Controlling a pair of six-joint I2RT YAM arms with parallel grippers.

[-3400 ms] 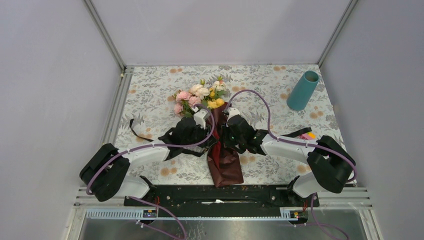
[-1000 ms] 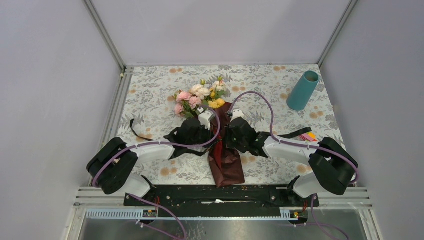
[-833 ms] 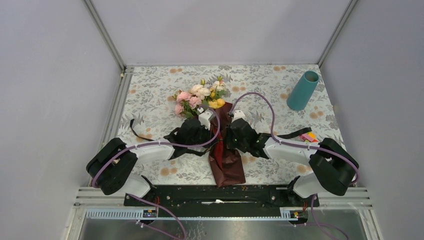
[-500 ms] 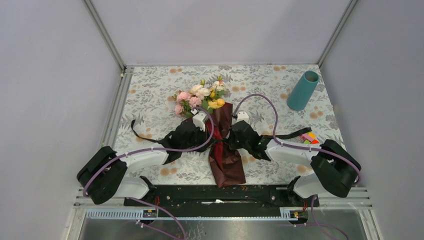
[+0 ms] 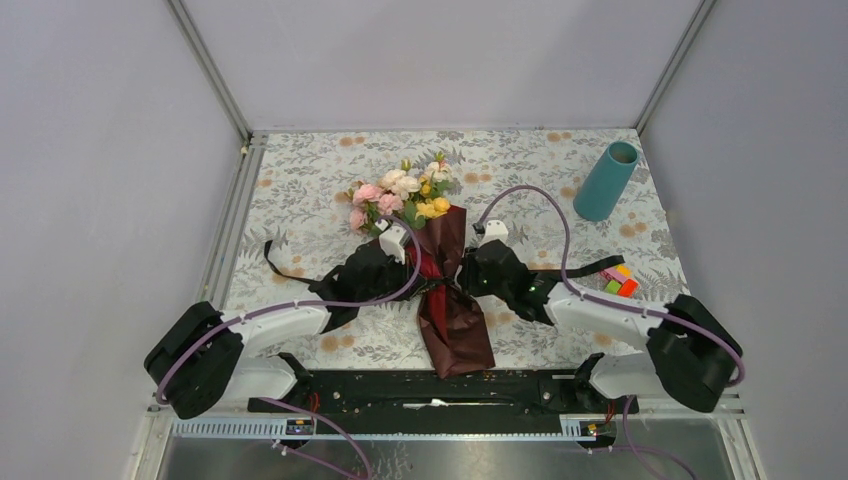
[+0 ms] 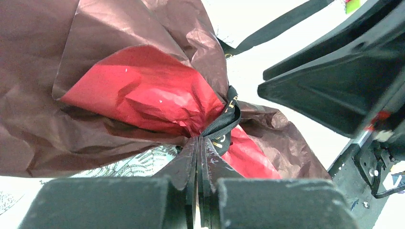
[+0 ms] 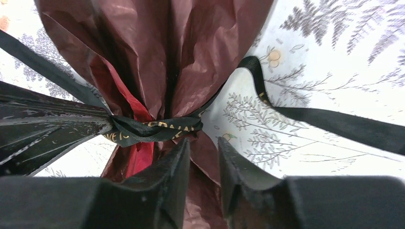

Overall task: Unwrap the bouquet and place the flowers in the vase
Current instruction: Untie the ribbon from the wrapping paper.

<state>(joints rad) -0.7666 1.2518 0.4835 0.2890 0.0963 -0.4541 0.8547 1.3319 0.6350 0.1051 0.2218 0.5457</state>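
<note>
The bouquet (image 5: 455, 320) lies at the centre of the table (image 5: 300, 190). Its flowers (image 5: 400, 190) point toward the top of the frame and its maroon paper (image 6: 119, 43) fans out toward the bottom. The left gripper (image 6: 198, 139) is on the bouquet's left, its fingers pressed together and pinching the black ribbon (image 7: 157, 129) at the tied waist. The right gripper (image 7: 203, 143) is on the bouquet's right side with its tips just below the ribbon band. Its fingers are slightly parted and hold nothing. The teal vase (image 5: 606, 180) stands at the upper right, well apart from both grippers.
</note>
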